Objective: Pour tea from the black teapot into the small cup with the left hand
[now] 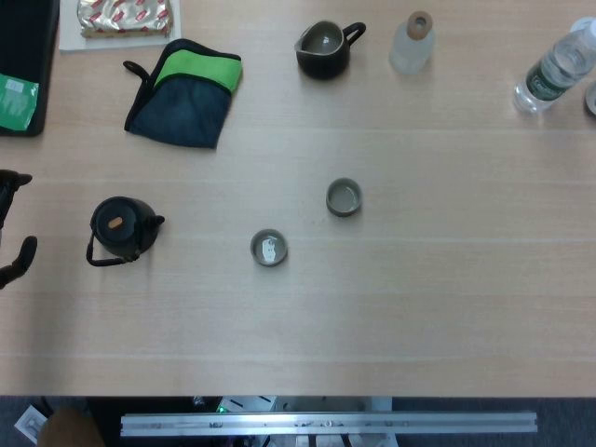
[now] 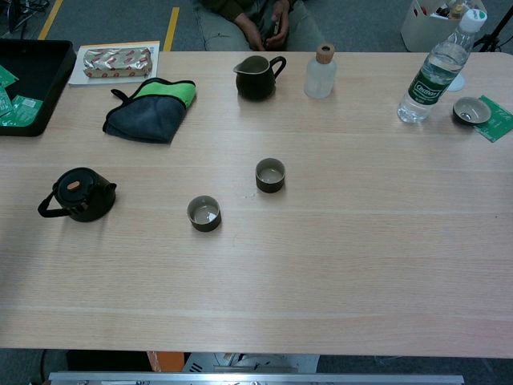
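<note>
The black teapot (image 1: 121,228) (image 2: 80,192) stands upright near the table's left side, lid on, with its handle toward the left. Two small cups stand mid-table: one (image 1: 268,248) (image 2: 203,213) to the right of the teapot, the other (image 1: 344,197) (image 2: 270,175) farther right and back. Only the dark fingers of my left hand (image 1: 20,256) show, at the head view's left edge. They are spread apart, hold nothing, and lie a short way left of the teapot without touching it. The chest view does not show this hand. My right hand is in neither view.
Along the back edge are a dark pitcher (image 1: 323,48) (image 2: 256,77), a corked frosted bottle (image 1: 412,42) (image 2: 321,70) and a water bottle (image 1: 554,70) (image 2: 433,76). A green-and-black cloth (image 1: 184,91) (image 2: 151,108) and a black tray (image 1: 23,65) (image 2: 28,76) lie back left.
</note>
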Controlling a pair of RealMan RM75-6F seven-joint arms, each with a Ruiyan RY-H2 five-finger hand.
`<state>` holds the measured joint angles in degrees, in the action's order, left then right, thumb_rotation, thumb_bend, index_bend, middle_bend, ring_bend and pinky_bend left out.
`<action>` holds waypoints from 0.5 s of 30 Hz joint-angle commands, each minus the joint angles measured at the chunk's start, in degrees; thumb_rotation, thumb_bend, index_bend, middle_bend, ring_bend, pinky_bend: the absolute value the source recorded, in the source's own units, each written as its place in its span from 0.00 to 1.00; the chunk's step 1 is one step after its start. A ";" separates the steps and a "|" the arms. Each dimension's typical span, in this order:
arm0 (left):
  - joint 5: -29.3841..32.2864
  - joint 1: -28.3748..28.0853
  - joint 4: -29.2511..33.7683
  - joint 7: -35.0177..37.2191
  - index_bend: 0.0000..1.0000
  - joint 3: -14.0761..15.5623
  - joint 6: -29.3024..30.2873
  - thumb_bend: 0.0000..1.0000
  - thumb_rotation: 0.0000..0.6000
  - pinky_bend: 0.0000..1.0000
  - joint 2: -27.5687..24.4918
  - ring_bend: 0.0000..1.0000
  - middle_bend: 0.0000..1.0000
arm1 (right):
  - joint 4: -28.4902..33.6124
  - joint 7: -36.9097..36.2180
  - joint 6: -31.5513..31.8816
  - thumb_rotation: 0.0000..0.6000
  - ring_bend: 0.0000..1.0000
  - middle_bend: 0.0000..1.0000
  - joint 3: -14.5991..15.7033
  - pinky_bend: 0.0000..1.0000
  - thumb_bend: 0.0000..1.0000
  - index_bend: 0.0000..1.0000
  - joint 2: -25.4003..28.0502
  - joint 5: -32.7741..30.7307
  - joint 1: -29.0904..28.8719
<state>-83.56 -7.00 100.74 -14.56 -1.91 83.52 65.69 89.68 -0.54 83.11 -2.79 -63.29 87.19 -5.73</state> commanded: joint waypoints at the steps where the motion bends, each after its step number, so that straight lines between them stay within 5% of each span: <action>1: 0.06 -0.21 -0.06 -0.10 0.22 0.00 -0.43 0.30 1.00 0.22 0.09 0.19 0.24 | -0.11 -0.03 -0.06 1.00 0.29 0.36 -0.10 0.32 0.11 0.27 -0.07 -0.10 -0.08; 15: -1.90 -2.34 2.36 0.63 0.22 2.07 -5.77 0.30 1.00 0.22 -2.76 0.19 0.23 | 1.79 -0.29 -0.21 1.00 0.29 0.36 -3.48 0.32 0.11 0.27 1.27 -0.41 -2.91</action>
<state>-85.10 -8.97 102.63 -13.98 -0.33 78.46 63.43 91.38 -0.91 82.97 -6.21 -62.03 86.81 -8.56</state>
